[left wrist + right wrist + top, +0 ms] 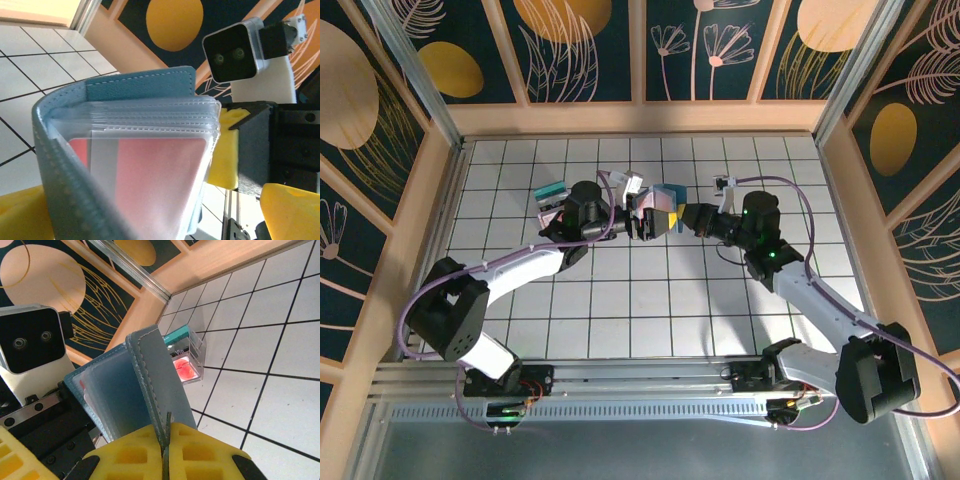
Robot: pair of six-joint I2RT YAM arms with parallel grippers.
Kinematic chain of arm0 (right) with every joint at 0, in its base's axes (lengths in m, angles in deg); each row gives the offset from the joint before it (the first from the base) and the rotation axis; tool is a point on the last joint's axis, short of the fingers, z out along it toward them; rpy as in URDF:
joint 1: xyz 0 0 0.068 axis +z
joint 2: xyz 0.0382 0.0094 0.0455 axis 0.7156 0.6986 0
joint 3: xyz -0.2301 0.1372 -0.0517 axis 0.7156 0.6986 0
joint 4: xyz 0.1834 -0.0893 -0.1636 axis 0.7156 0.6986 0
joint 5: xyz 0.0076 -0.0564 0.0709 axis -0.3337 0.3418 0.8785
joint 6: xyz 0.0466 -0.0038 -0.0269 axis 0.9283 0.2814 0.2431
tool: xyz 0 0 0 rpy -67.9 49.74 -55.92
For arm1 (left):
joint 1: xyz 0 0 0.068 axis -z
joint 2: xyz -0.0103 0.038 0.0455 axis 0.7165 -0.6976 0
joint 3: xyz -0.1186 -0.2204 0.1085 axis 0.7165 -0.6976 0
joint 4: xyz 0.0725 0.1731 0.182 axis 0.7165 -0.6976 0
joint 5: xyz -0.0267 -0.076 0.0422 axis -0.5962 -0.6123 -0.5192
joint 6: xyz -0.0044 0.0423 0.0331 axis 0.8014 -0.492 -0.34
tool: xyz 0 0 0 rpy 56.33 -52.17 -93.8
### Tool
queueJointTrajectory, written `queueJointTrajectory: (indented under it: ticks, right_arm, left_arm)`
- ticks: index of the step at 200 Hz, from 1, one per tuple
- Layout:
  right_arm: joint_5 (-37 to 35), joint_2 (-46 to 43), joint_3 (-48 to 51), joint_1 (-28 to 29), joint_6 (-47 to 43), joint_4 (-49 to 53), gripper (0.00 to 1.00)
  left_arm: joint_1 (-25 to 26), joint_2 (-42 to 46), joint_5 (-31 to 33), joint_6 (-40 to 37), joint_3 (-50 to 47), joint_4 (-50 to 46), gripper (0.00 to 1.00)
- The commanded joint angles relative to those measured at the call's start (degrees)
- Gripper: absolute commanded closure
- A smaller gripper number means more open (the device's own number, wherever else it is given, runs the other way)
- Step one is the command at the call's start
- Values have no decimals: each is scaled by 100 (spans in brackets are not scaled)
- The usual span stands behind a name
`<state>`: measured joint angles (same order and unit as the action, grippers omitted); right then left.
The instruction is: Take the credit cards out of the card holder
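The slate-blue card holder (667, 194) hangs open in the air above the middle of the floor, between both grippers. My right gripper (165, 456) is shut on the edge of one cover panel (152, 375). In the left wrist view the holder (140, 87) fans out its clear sleeves, and a pink-red card (155, 175) sits inside the front one. No teal or yellow card face shows in the holder. My left gripper (160, 222) stands open around the holder, its yellow fingers (292, 210) wide apart, the right one clear of the sleeves.
A pile of teal and red-pink cards (552, 197) lies in a clear case (186, 359) on the tiles left of the left gripper (645, 222). Wooden walls ring the white tiled floor (650, 300). The right gripper (680, 218) faces the left one closely.
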<state>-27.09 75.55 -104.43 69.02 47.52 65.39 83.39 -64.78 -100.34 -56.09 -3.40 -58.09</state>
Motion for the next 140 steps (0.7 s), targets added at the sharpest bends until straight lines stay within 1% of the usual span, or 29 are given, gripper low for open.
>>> queueJointTrajectory:
  ticks: [1, 57, 74, 120, 140]
  right_arm:
    - [-170, -203, -194, 56, 6, -51, 100]
    - [-252, -345, -137, 58, -9, 8, 100]
    - [-227, -386, -140, 65, -11, 29, 100]
    - [-268, -386, -123, 66, -14, 89, 100]
    - [-350, -338, -180, 72, -37, 207, 100]
  left_arm:
    - [35, -68, 103, 24, 206, -26, 3]
    - [41, -86, 117, 32, 172, -27, 11]
    - [34, -111, 134, 30, 169, -17, 12]
    - [40, -199, -28, 85, 207, 79, 5]
    - [39, -234, -107, 100, 209, 117, 4]
